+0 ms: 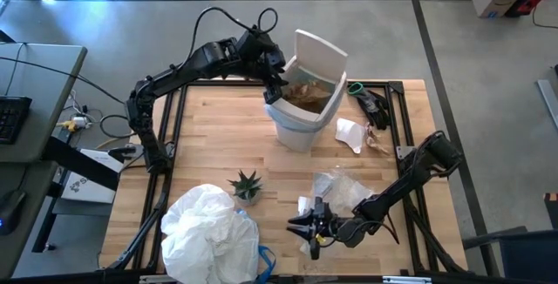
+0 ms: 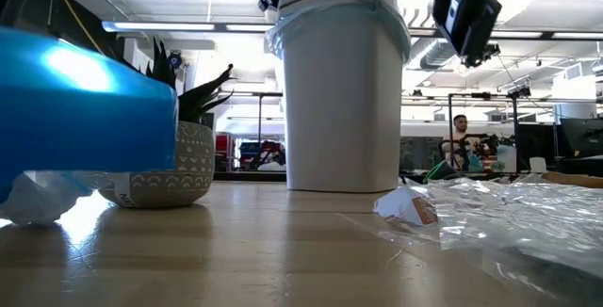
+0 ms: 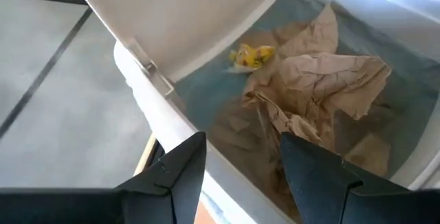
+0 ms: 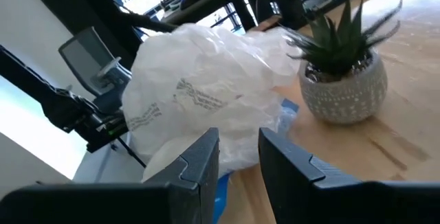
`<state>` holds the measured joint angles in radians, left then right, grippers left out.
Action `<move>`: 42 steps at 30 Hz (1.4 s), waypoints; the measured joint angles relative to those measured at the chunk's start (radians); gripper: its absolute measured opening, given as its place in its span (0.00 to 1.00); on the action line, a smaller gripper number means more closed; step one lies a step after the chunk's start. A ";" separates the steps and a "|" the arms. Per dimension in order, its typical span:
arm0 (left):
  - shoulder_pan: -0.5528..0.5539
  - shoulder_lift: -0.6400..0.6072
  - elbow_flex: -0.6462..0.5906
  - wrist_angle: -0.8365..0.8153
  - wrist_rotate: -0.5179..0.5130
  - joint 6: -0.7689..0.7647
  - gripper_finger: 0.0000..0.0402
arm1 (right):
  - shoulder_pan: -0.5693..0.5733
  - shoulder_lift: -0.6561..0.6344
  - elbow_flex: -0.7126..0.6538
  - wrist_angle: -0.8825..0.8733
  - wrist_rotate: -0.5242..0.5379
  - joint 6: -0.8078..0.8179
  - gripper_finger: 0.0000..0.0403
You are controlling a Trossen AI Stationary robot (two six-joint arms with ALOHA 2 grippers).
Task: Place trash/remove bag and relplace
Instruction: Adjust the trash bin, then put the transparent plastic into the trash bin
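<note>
Crumpled brown paper (image 3: pixel 323 86) lies in the bin (image 1: pixel 301 123), below left end effector (image 3: pixel 240 176).

Crumpled brown paper trash (image 3: pixel 323 93) lies inside the light-blue bag (image 3: pixel 206 90) lining the bin, while clear plastic wrappers (image 1: pixel 342 188) and a white scrap (image 1: pixel 350 133) lie on the surface.

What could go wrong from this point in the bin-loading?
1. The left gripper hangs open just over the bin rim, so lowering could snag the blue liner.
2. Brown paper is heaped high inside, so added trash might spill out.
3. The right gripper waits near the potted plant.
</note>
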<state>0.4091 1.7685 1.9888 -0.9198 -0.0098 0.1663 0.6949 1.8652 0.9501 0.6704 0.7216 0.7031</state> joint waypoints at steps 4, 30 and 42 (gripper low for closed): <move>-0.009 -0.064 0.002 0.069 -0.014 0.011 0.42 | 0.000 0.000 0.022 0.000 0.000 -0.053 0.22; -0.356 -0.439 -0.331 -0.282 0.148 -0.160 0.42 | 0.006 -0.012 0.461 -1.215 -0.384 0.322 0.22; -0.576 -0.494 -0.899 0.229 0.143 -0.271 0.42 | 0.071 0.014 0.601 -1.538 -0.479 0.564 0.22</move>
<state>-0.1671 1.2743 1.0893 -0.6904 0.1337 -0.1052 0.7656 1.8794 1.5508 -0.8678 0.2423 1.2671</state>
